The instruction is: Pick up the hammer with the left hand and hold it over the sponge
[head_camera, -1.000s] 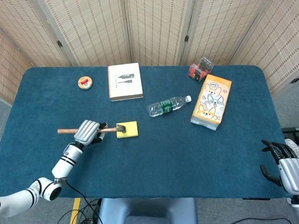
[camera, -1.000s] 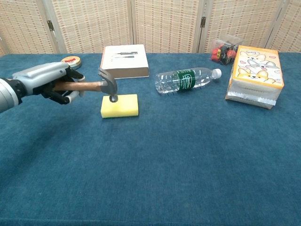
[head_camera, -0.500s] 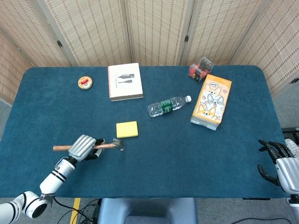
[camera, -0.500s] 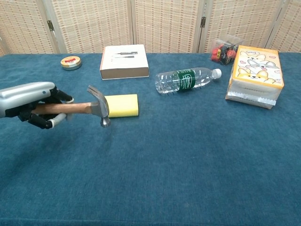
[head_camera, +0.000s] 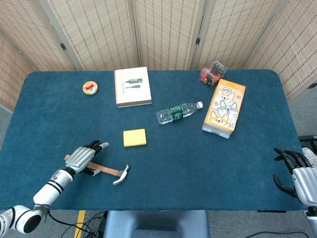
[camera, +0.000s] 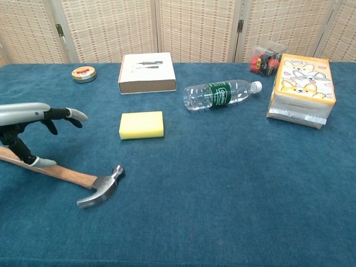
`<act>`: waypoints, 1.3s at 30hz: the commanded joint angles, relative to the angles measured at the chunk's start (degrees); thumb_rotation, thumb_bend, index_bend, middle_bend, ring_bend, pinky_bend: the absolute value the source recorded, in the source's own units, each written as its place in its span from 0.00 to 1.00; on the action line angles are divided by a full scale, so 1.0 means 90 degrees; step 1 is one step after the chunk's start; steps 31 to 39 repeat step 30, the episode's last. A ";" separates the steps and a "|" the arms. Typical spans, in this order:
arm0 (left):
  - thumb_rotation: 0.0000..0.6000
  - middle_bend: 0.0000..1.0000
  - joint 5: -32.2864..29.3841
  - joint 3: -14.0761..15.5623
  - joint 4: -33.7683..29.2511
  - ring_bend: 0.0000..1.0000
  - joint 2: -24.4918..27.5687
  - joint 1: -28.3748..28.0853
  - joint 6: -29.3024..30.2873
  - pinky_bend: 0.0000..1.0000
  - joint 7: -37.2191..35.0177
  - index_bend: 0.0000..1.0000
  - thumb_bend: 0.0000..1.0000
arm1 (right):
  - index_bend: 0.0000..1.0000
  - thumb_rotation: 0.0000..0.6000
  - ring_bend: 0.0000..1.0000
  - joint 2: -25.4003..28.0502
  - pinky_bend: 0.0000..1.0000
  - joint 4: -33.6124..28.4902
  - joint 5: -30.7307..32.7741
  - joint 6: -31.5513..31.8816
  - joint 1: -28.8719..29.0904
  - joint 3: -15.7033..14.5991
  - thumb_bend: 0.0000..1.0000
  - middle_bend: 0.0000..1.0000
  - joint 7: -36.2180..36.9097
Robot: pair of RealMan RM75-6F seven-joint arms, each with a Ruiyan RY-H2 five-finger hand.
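Observation:
The hammer (head_camera: 106, 171) lies flat on the blue table (head_camera: 198, 158) near the front left, its wooden handle (camera: 58, 173) pointing left and its metal head (camera: 102, 188) toward the right. My left hand (head_camera: 84, 157) hovers over the handle's end with its fingers (camera: 67, 114) spread, holding nothing; the thumb sits right at the handle. The yellow sponge (head_camera: 134, 137) rests flat behind the hammer, apart from it, and shows in the chest view as the sponge (camera: 142, 124). My right hand (head_camera: 297, 173) hangs empty over the table's front right corner, fingers apart.
A white book (head_camera: 132, 86) and a small round tin (head_camera: 90, 88) lie at the back left. A plastic bottle (head_camera: 178, 112) lies on its side mid-table. At the back right stand an orange cartoon carton (head_camera: 224, 108) and a clear box (head_camera: 213, 73).
The left hand carried the hammer away from the sponge toward the front, lowered it and let go. The hammer now lies on the table. The right hand has barely moved.

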 commanded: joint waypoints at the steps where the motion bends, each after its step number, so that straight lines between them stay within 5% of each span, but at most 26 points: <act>1: 1.00 0.16 0.0060 -0.0096 -0.0169 0.06 0.0189 0.0293 0.0525 0.26 -0.0184 0.01 0.30 | 0.16 1.00 0.18 0.0001 0.19 -0.0003 0.0002 -0.0006 0.0006 0.0003 0.30 0.34 -0.0005; 16: 1.00 0.16 0.0419 -0.0107 -0.0617 0.07 0.0534 0.1740 0.2961 0.26 0.0044 0.11 0.30 | 0.16 1.00 0.18 0.0033 0.19 -0.0024 -0.0037 -0.0064 0.0058 -0.0004 0.30 0.34 -0.0027; 28: 1.00 0.16 0.0357 -0.0059 -0.0342 0.09 0.0320 0.2797 0.4516 0.26 0.1532 0.17 0.30 | 0.16 1.00 0.18 0.0044 0.19 -0.0019 -0.0169 -0.0218 0.0221 -0.0013 0.30 0.34 0.0074; 39: 1.00 0.16 0.0382 -0.0026 -0.0366 0.09 0.0318 0.2894 0.4571 0.26 0.1553 0.18 0.30 | 0.16 1.00 0.18 0.0041 0.19 -0.0007 -0.0181 -0.0244 0.0247 -0.0013 0.30 0.34 0.0067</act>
